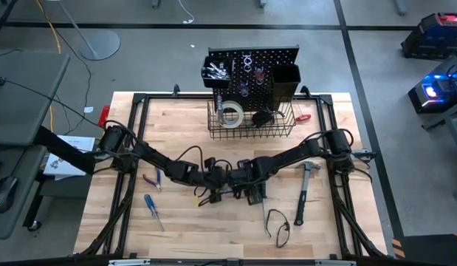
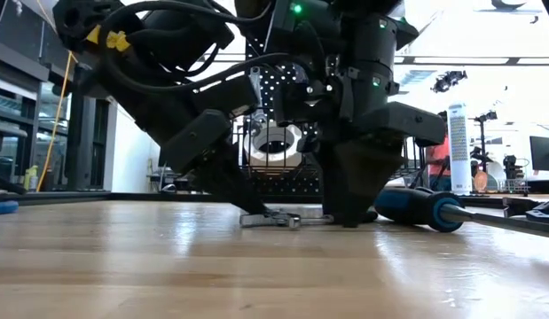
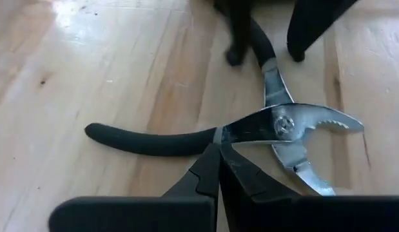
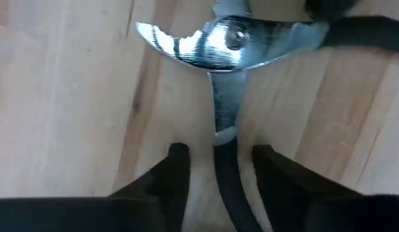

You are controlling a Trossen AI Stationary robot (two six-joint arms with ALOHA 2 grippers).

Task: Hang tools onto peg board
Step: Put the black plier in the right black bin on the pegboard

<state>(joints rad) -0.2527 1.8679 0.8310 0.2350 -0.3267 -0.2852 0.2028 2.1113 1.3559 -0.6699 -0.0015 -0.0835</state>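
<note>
A pair of black-handled pliers (image 3: 283,125) lies flat on the wooden table at its middle, handles spread wide and silver head (image 4: 225,38) up. My left gripper (image 3: 218,147) is shut, with its tips at the pliers just behind the pivot. My right gripper (image 4: 220,153) points down over the other handle (image 4: 228,174), open, one finger on either side with a gap to each. In the high view both grippers (image 1: 227,177) (image 1: 249,185) meet at the table's centre and hide most of the pliers. The peg board (image 1: 250,63) stands at the far edge. My left gripper's shut fingertips rest against the pliers where one black handle meets the metal neck (image 3: 215,134), next to the pivot. They come slanting down from the table's left. The pliers lie flat on the table.
A wire basket (image 1: 276,133) below the peg board holds a white tape roll (image 1: 229,114). A hammer (image 1: 306,192) lies right of the grippers. Red-handled pliers (image 1: 150,179) and a blue screwdriver (image 1: 153,208) lie to the left. A black loop (image 1: 277,225) lies near the front.
</note>
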